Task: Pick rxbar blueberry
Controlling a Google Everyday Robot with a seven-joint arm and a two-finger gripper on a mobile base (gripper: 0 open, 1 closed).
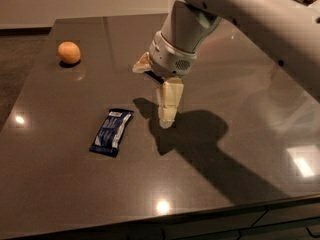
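In front of the orange [69, 52] at far left, the blueberry bar [111, 132] lies flat on the dark surface [60, 184], left of centre, touching nothing. It looks light, thin and slightly bendy, with a slick wrapper. The claw [152, 95] hangs just to its right, jaws spread and empty, and would best pinch the bar across its narrow width at mid-length, since the crimped ends would likely fold.

Elevated oblique view, fingers [167, 104] central
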